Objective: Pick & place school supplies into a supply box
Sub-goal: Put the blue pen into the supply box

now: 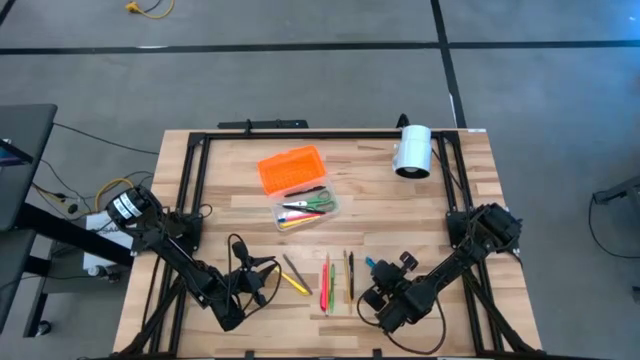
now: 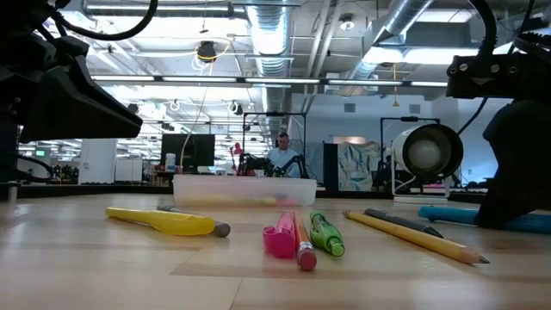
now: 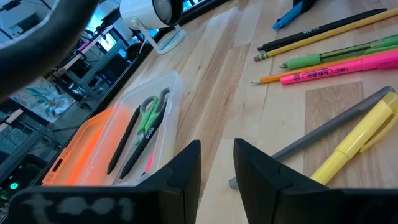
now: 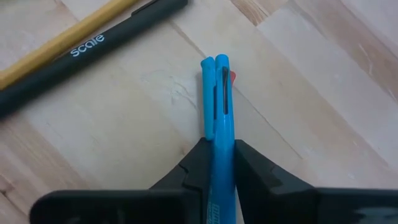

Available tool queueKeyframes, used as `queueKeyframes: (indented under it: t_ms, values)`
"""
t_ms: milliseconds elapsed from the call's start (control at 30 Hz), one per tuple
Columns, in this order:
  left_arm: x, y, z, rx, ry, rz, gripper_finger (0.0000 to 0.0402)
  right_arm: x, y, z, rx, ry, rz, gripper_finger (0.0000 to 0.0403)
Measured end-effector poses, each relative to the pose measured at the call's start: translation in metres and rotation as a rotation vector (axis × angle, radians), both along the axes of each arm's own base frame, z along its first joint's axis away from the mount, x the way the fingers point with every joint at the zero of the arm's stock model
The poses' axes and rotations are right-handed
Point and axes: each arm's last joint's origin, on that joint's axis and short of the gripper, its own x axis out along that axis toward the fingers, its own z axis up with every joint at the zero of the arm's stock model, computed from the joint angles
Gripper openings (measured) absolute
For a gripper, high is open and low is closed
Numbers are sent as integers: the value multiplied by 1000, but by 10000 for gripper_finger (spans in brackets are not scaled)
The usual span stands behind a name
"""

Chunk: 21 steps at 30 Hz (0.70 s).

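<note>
The supply box's clear base (image 1: 305, 208) holds green-handled scissors (image 3: 152, 109) and dark pens. Its orange lid (image 1: 292, 170) lies against the base's far side. On the table near the front lie a yellow highlighter (image 1: 296, 281), a grey pencil (image 3: 336, 127), a pink highlighter (image 1: 325, 290), a green pen (image 2: 326, 232), a black pen (image 4: 93, 46) and a yellow pencil (image 2: 417, 234). My left gripper (image 3: 217, 165) stands open and empty just left of the yellow highlighter. My right gripper (image 4: 219, 155) is shut on a blue pen (image 1: 372, 266), right of the row. My right gripper pinches the blue pen's barrel (image 4: 219, 134) between its two fingers. The fingers slant down from the table's near right. The pen's clip end (image 4: 216, 68) sticks out ahead of them. The pen lies low and about level; whether it rests on the wood, I cannot tell.
A white cylinder (image 1: 412, 150) on a stand sits at the table's far right. A black frame (image 1: 300, 135) runs along the far edge and both sides. Bare wood lies between the box and the row of pens.
</note>
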Motion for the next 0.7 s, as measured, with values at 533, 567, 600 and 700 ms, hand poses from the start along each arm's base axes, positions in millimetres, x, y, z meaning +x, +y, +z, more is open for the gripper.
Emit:
queueKeyframes:
  t_ms: [533,567,600,700]
  values:
    - [0,0,0,3,2,-1,87,3,3,0,-23,23,127,48]
    - [0,0,0,3,2,-1,87,3,3,0,-22,23,127,48]
    - [0,0,0,3,2,-1,87,3,3,0,-22,23,127,48]
    - [0,0,0,3,2,-1,87,3,3,0,-25,21,127,48]
